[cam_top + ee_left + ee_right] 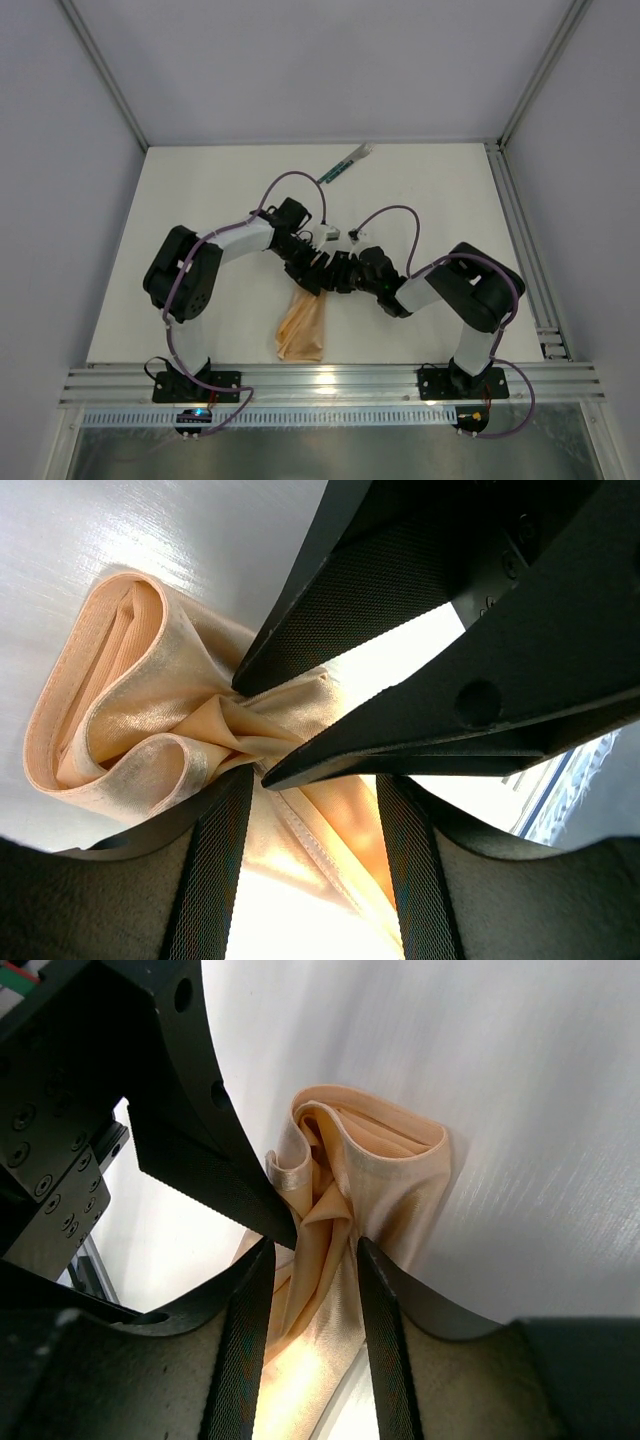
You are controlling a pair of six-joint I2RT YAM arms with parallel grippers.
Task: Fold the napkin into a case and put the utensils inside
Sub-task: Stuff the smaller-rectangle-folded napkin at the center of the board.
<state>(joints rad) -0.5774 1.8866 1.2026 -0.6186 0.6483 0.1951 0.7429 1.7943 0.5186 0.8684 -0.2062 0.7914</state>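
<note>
Left wrist view: the left hand [312, 785] stands apart astride the bunched napkin [130, 710]; the right hand [313, 1250], also spread, straddles it near the worktop's [420, 200] middle.

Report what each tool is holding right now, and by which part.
It cannot be told. The left tool and right tool both straddle the bunched end of the napkin, cloth between their jaws, but no view shows whether either pinches it.
</note>
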